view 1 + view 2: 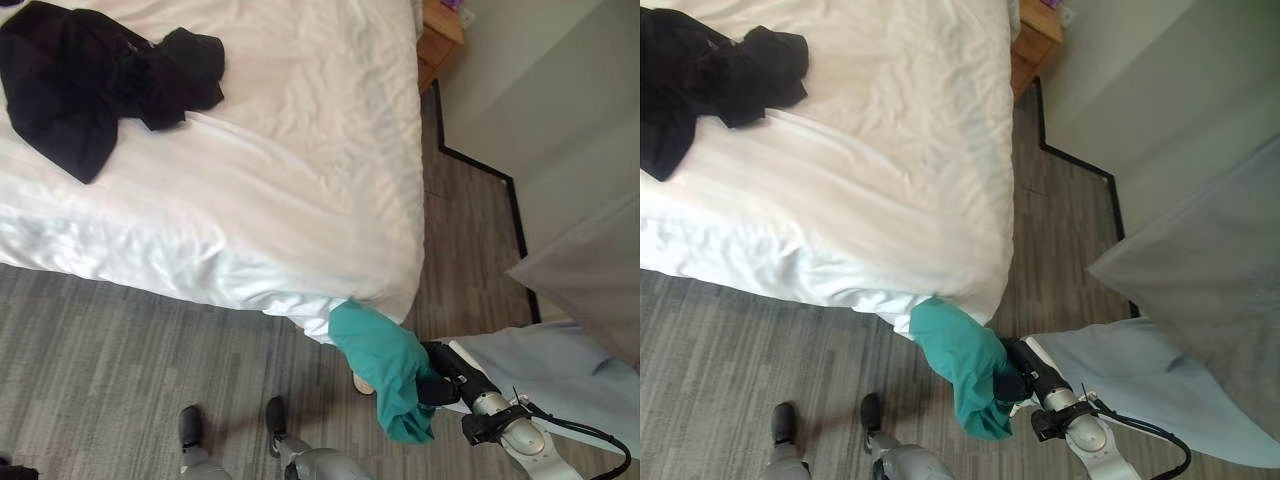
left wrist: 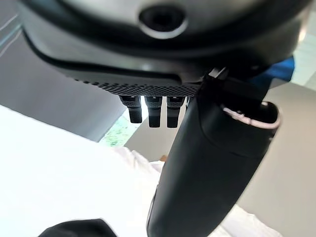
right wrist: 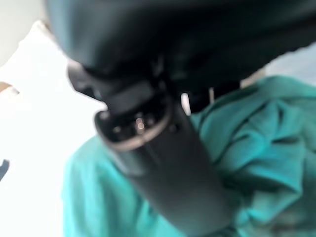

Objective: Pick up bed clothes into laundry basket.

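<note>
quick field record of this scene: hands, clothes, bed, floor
right hand: off the bed's near corner, fingers curled on the teal garment
teal garment: hangs from that hand above the floor, top edge by the white bedding
left hand: seen close in the left wrist view, fingers straight
black garment: crumpled on the bed's far left part, untouched
bed: white, wrinkled cover
floor: grey wood-look planks
light blue-grey fabric: by the right arm, what it is unclear
</note>
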You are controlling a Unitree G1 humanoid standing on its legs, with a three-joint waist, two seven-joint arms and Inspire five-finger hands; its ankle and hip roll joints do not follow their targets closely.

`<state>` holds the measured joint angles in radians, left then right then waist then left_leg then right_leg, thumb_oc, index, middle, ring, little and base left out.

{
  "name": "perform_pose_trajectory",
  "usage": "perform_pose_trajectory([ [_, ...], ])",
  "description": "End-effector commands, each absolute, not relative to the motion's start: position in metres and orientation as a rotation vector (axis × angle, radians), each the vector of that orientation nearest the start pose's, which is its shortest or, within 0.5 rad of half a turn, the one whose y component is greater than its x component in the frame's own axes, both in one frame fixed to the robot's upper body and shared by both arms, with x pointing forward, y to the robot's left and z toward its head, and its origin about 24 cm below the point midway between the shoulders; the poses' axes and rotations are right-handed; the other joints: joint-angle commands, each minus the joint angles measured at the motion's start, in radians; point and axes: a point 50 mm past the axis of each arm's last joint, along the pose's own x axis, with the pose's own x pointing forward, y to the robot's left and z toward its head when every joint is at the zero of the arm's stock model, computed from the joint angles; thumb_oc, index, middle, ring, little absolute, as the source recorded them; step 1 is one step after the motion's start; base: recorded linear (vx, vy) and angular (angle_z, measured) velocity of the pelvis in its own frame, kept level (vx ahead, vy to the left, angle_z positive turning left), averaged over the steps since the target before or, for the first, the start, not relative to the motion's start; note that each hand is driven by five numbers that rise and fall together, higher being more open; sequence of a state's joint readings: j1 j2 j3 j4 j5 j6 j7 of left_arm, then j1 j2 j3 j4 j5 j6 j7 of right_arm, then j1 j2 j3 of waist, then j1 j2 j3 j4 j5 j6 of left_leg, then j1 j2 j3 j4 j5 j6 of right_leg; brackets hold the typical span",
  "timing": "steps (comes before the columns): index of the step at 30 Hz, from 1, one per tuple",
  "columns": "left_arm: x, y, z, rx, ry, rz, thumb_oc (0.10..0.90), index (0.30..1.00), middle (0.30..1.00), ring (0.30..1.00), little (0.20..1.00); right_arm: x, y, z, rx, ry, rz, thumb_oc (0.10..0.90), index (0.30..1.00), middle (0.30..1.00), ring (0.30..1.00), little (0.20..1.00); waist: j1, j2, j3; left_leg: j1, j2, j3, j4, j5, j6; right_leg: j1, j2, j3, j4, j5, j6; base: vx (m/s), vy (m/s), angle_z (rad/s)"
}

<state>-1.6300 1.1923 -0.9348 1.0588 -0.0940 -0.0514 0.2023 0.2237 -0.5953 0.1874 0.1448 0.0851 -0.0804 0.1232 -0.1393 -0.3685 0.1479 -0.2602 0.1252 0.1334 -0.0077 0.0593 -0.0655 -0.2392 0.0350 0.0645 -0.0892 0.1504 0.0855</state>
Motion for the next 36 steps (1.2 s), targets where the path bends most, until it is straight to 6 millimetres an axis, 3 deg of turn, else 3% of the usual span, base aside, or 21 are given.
perform_pose_trajectory([
  [1,0.299,0.333,0.468,1.145,-0.61,0.84,0.8,0.9,0.9,0.9,0.9,0.201,-0.264,0.018,-0.459,0.206,0.119,0.4,0.3,0.3,0.3,0.3,0.01,0.013,0.021,0.016,0.012,-0.058,-0.058,0.01,0.017,0.095,-0.078,-0.006,0.015,-0.044,0.098,0.0,0.0,0.0],
  [5,0.308,0.328,0.462,1.13,-0.609,0.821,0.8,0.9,0.9,0.9,0.9,0.195,-0.263,0.016,-0.448,0.215,0.123,0.4,0.3,0.3,0.3,0.3,0.004,0.013,0.029,0.002,0.007,-0.066,-0.055,0.008,0.017,0.088,-0.08,-0.017,0.013,-0.054,0.096,-0.01,-0.002,0.01],
  [11,0.314,0.313,0.467,1.13,-0.645,0.805,0.8,0.9,0.9,0.9,0.9,0.197,-0.267,0.022,-0.446,0.19,0.115,0.4,0.3,0.3,0.3,0.3,-0.019,-0.01,0.065,-0.071,0.016,-0.083,-0.028,0.015,0.013,0.04,-0.071,-0.029,0.009,-0.053,0.091,-0.06,-0.028,0.12],
  [21,0.32,0.315,0.459,1.211,-0.588,0.814,0.8,0.9,0.9,0.9,0.9,0.195,-0.263,0.024,-0.423,0.162,0.102,0.4,0.3,0.3,0.3,0.3,-0.047,-0.025,0.1,-0.136,0.019,-0.105,0.004,0.007,0.018,-0.001,-0.07,-0.022,0.012,-0.032,0.092,-0.01,-0.001,-0.03],
  [27,0.325,0.322,0.449,1.271,-0.511,0.815,0.8,0.9,0.9,0.9,0.9,0.191,-0.27,0.025,-0.412,0.156,0.063,0.4,0.3,0.3,0.3,0.3,-0.074,-0.049,0.119,-0.212,0.026,-0.122,0.045,0.004,0.016,-0.049,-0.062,-0.028,0.014,-0.023,0.089,-0.04,-0.016,0.05],
  [28,0.327,0.327,0.44,1.244,-0.483,0.797,0.4,0.3,0.3,0.3,0.3,0.188,-0.27,0.023,-0.41,0.168,0.062,0.4,0.3,0.3,0.3,0.3,-0.072,-0.056,0.126,-0.228,0.027,-0.13,0.049,0.005,0.015,-0.057,-0.061,-0.035,0.016,-0.024,0.088,0.0,-0.033,0.07],
  [32,0.34,0.331,0.414,1.188,-0.414,0.749,0.4,0.3,0.3,0.3,0.3,0.186,-0.269,0.021,-0.424,0.18,0.073,0.4,0.3,0.3,0.3,0.3,-0.074,-0.056,0.126,-0.227,0.025,-0.139,0.042,0.008,0.012,-0.06,-0.055,-0.041,0.016,-0.035,0.083,-0.01,-0.014,0.08],
  [36,0.347,0.326,0.406,1.192,-0.396,0.714,0.4,0.3,0.3,0.3,0.3,0.186,-0.268,0.021,-0.433,0.186,0.103,0.4,0.3,0.3,0.3,0.3,-0.072,-0.059,0.117,-0.211,0.028,-0.14,0.035,0.013,0.005,-0.053,-0.049,-0.044,0.02,-0.051,0.078,0.0,0.0,0.0],
])
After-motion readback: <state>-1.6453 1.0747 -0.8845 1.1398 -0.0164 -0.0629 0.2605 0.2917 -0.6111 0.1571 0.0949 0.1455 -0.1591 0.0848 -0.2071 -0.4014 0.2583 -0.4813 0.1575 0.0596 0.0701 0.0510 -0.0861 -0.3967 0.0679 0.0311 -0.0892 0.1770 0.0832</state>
